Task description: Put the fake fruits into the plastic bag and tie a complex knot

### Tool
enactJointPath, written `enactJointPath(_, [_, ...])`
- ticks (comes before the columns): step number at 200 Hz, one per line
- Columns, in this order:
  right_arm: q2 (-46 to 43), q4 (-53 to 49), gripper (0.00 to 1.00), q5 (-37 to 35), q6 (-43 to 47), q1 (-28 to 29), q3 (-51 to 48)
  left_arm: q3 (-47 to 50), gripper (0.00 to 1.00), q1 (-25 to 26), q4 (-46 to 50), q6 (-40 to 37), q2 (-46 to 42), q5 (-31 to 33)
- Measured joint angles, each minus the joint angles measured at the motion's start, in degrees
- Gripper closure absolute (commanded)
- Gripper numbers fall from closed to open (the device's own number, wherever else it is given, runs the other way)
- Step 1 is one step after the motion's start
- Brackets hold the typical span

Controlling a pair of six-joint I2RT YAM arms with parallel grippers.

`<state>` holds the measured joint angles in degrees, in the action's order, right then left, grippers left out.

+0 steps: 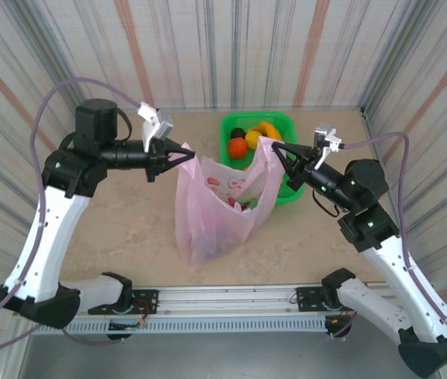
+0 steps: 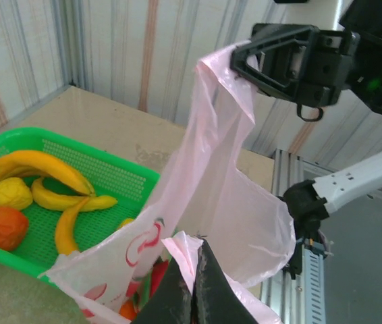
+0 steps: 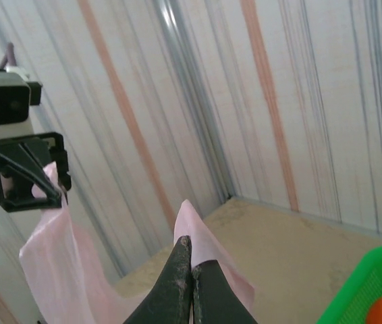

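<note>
Translucent pink plastic bag [image 1: 215, 213], red fruit prints, upright, stretched wide on top

Fruits [image 2: 158, 278] in plastic bag [image 2: 225, 202] veiled, kinds unclear; green basket [image 2: 113, 174] cut by left edge.

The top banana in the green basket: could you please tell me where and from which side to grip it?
Take the top banana at mid-curve, from above, pinching across its narrow width. It lies flat in the green basket, upper side free; the walls hinder a sideways approach.
</note>
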<state>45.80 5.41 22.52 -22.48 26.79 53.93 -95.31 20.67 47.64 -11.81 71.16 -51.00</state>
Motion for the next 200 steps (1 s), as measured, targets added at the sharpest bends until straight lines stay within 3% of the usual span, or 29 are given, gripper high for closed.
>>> enactJointPath(23, [2.5,1.2,0.91,4.0,-2.0,-2.2,-0.2,-2.6,1.00,-2.3,-1.0,-0.3,4.9,-0.2])
enactJointPath(48, [5.1,4.2,0.76,11.0,-5.7,-5.0,-0.2,-3.7,1.00,-5.4,-1.4,-0.5,7.6,-2.0])
enactJointPath(86, [5.5,0.6,0.39,20.6,-4.9,-9.9,0.6,-3.6,1.00,-6.8,-1.8,-1.0,8.2,-3.9])
enactJointPath(116, [2.0,-2.6,0.10,27.4,-3.1,-19.1,0.7,-3.6,1.00,-8.0,-2.8,-1.0,8.3,-4.7])
enactJointPath(130, [0.8,-2.2,0.01,31.0,-2.7,-23.5,0.8,-3.6,1.00,-8.7,-3.3,-1.0,8.3,-5.0])
enactJointPath(167, [3.5,3.6,0.01,38.4,-5.7,-27.1,0.9,-3.6,1.00,-9.0,-4.3,-0.8,8.6,-5.6])
enactJointPath(200, [7.8,6.1,0.01,41.6,-6.4,-20.7,0.8,-3.4,1.00,-9.0,-4.5,-0.8,8.7,-6.0])
